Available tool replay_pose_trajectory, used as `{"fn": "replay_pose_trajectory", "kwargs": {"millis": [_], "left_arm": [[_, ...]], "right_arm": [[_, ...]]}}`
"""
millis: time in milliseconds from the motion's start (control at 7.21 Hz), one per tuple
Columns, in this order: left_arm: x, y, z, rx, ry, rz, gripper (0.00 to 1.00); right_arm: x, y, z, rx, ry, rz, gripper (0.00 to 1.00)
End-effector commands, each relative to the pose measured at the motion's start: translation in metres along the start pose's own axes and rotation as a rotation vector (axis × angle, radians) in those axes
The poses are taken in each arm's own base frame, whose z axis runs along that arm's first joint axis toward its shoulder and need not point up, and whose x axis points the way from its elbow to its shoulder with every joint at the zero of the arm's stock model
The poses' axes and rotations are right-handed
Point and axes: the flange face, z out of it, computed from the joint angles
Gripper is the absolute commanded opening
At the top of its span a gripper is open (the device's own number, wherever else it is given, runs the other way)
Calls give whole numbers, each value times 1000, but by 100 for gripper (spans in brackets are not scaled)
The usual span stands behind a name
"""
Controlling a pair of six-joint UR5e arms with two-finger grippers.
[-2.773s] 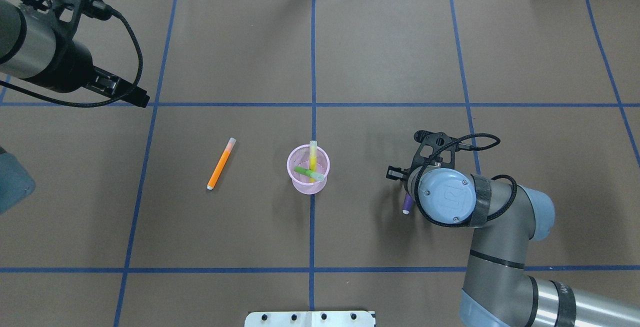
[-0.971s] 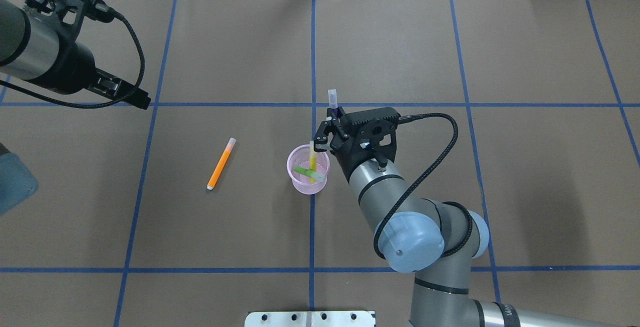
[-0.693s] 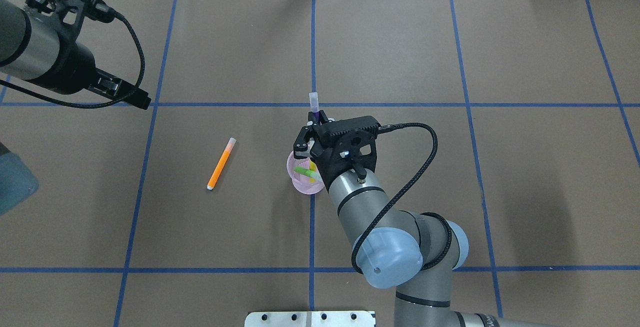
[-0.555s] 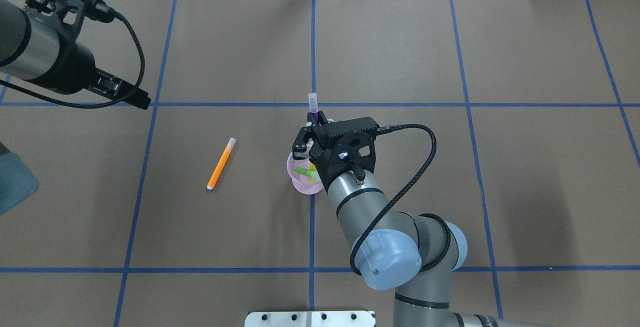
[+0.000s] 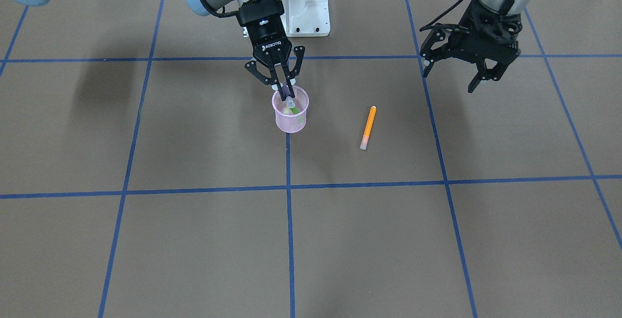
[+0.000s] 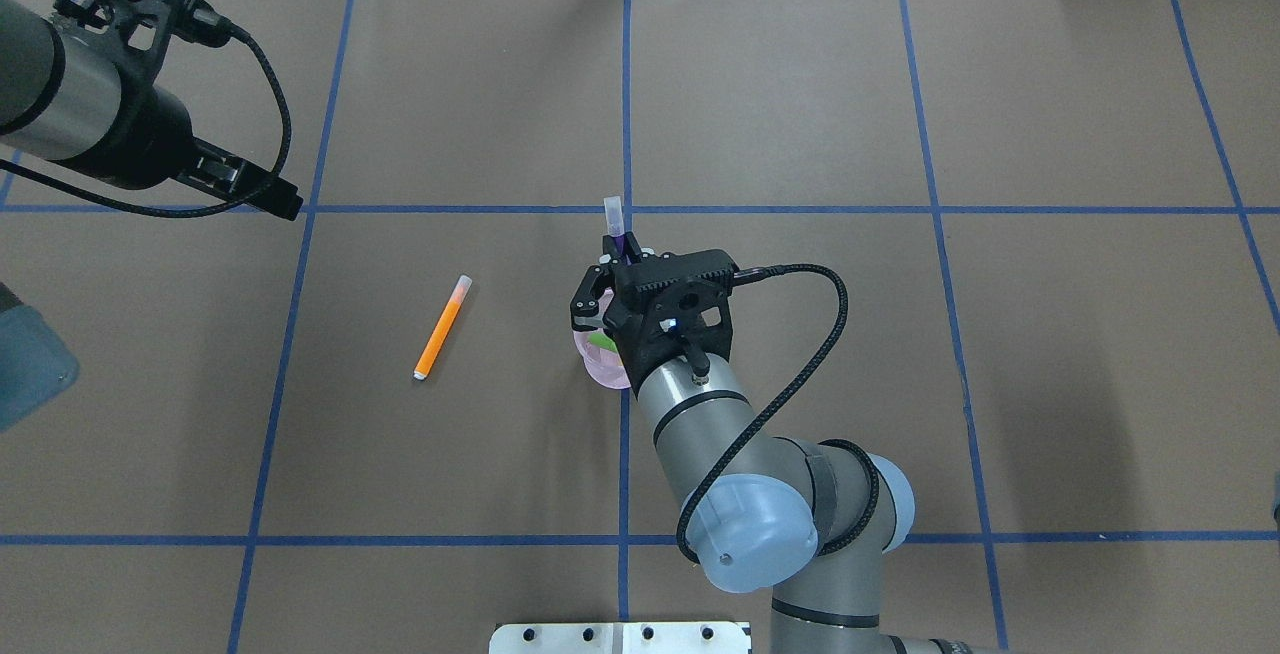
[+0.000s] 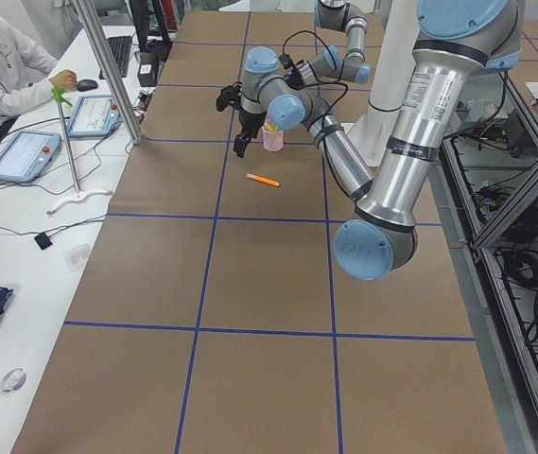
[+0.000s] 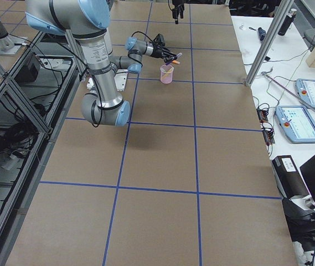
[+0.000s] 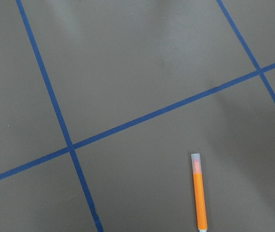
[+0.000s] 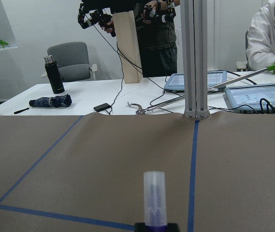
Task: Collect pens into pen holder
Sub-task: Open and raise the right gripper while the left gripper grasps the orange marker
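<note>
Pen holder (image 5: 284, 121) stands on the tabletop (image 6: 800, 134), green pen (image 6: 600, 341) inside. Just above it the right gripper (image 5: 283, 84) pinches the purple pen (image 6: 616, 229) — cap toward 12 o'clock seen from overhead. Orange pen (image 6: 442, 327) lies at the holder's 9 o'clock; left gripper (image 5: 449, 77) — open, empty — hangs toward 10 o'clock.

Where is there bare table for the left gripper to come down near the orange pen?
Bare brown table surrounds the slim orange pen: the strip between it and the small pink wire-mesh cup, and the side toward the left gripper. Crowded at the cup: the right gripper holds the purple pen over it.
</note>
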Motion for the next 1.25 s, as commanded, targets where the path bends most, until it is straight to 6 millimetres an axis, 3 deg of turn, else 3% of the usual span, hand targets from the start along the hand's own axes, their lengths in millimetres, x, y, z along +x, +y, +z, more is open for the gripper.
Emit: {"fn": "replay_pose_trajectory", "kwargs": {"millis": [0, 277, 416, 693, 832, 1109], "left_arm": [[0, 0, 0, -1, 0, -1, 100], [1, 0, -1, 1, 1, 1, 100], [1, 0, 1, -1, 1, 1, 100], [-2, -1, 11, -17, -7, -6, 100], [-7, -2, 22, -35, -20, -12, 100], [-8, -5, 43, -39, -14, -42, 100]], "right_arm": [[-23, -4, -7, -2, -30, 33, 98], [-27, -11, -11, 3, -40, 54, 99], [-37, -25, -18, 8, -67, 80, 100], [-31, -59, -14, -64, -145, 109, 100], [-11, -77, 6, -107, -141, 93, 100], [56, -119, 57, -329, -52, 76, 100]]}}
